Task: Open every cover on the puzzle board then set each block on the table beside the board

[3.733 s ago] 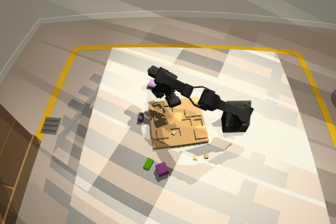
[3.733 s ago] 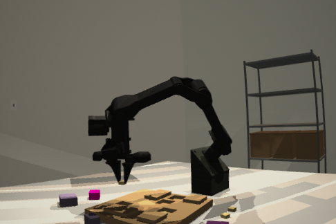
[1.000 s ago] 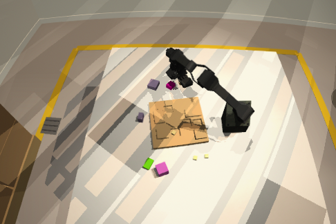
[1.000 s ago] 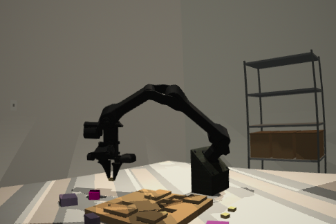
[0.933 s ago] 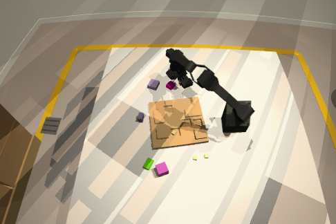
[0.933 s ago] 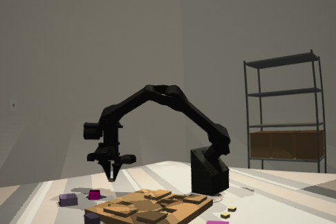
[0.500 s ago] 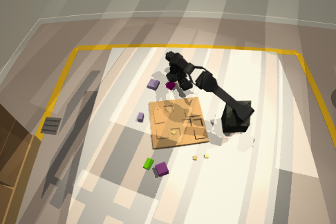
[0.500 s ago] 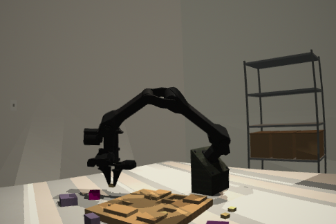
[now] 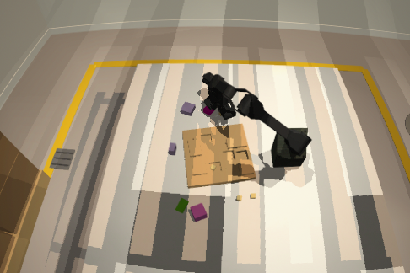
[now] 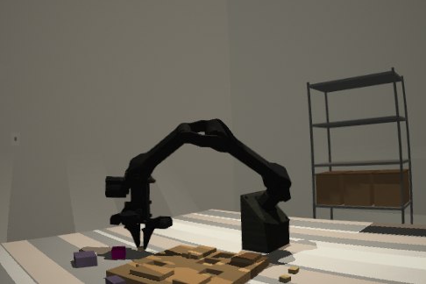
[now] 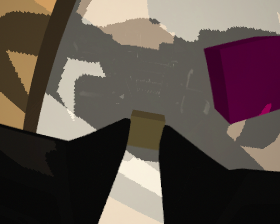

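My gripper (image 10: 141, 247) (image 11: 145, 128) is shut on a small yellow block (image 11: 146, 132). It points down low over the table, just past the board's back edge; whether the block touches the table I cannot tell. The wooden puzzle board (image 9: 202, 181) (image 10: 127, 269) (image 11: 12, 100) has raised wooden covers, one cover (image 10: 151, 272) near its left side and a darker cover (image 10: 247, 259) at its right corner. Some recesses show open. A small yellow block (image 9: 213, 167) shows within the board. Two more yellow blocks (image 9: 239, 198) (image 9: 253, 195) lie on the table in front of the board.
A magenta block (image 9: 208, 110) (image 10: 118, 252) (image 11: 245, 80) stands close beside the gripper. A lilac block (image 9: 187, 109) (image 10: 85, 259) lies left of it, and a smaller one (image 9: 172, 148) left of the board. A green block (image 9: 181, 205) and a purple block (image 9: 198, 211) lie in front.
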Available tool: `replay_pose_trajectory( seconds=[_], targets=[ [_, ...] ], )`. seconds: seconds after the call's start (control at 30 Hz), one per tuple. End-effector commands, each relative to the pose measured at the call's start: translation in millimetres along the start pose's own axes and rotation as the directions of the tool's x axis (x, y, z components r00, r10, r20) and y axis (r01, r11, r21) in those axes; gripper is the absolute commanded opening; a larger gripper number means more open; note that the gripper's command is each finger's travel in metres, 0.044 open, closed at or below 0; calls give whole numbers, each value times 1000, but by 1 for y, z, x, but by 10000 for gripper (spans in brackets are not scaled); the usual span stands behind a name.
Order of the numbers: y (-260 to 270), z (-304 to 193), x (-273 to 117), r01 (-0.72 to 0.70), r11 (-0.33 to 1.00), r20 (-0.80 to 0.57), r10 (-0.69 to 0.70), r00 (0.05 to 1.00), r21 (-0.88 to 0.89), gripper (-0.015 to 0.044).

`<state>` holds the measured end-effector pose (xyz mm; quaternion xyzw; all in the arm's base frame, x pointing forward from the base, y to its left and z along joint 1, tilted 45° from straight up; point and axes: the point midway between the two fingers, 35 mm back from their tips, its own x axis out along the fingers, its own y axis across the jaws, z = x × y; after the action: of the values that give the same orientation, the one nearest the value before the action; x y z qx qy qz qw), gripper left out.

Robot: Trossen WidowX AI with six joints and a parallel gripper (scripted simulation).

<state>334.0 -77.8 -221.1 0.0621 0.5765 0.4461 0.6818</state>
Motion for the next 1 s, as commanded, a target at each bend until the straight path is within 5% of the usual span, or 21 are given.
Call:
replay_pose_trajectory(
  seconds=[0.0, 0.37, 0.8, 0.97],
  targets=[
    [3, -4, 10, -13, 1000, -1, 13, 1000, 11, 80],
    [4, -4, 17, -14, 1000, -1, 14, 1000, 11, 80],
    [3, -3, 14, -7, 1000, -2, 7, 1000, 3, 421],
    [2, -2, 0, -7, 1000, -2, 7, 1000, 5, 440]
  ],
)
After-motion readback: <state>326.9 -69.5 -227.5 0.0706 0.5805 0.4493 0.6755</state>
